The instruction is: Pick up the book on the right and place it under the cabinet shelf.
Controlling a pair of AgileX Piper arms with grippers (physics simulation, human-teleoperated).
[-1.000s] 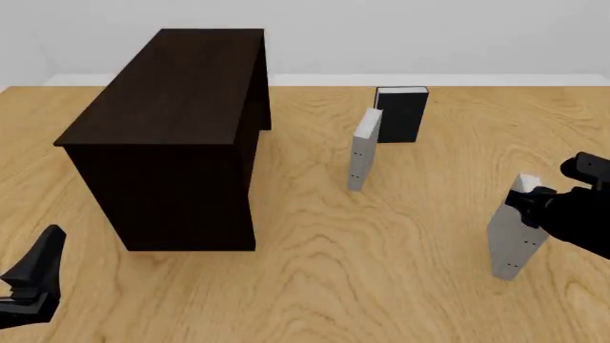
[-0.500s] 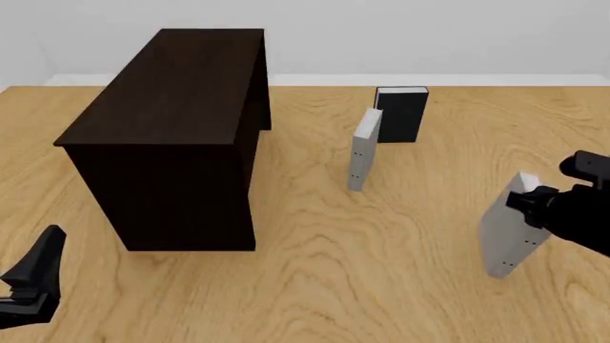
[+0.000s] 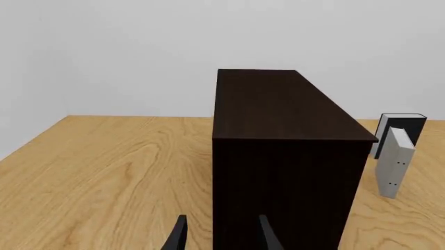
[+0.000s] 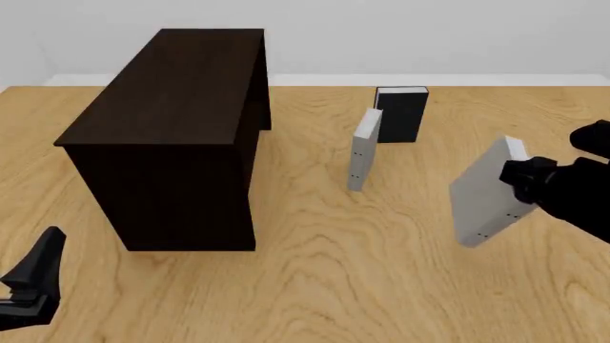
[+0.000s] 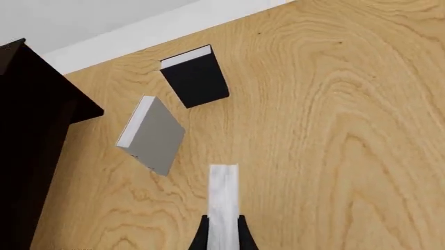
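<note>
Front view: right fingers (image 4: 522, 174) grip the tilted book (image 4: 486, 194) above the table (image 4: 333, 271); left fingers (image 3: 221, 237) parted.

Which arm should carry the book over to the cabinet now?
Right. Its tool is shut on the book, tilted and clear of the table. The left tool holds nothing, near the cabinet shelf, far from the book.
</note>
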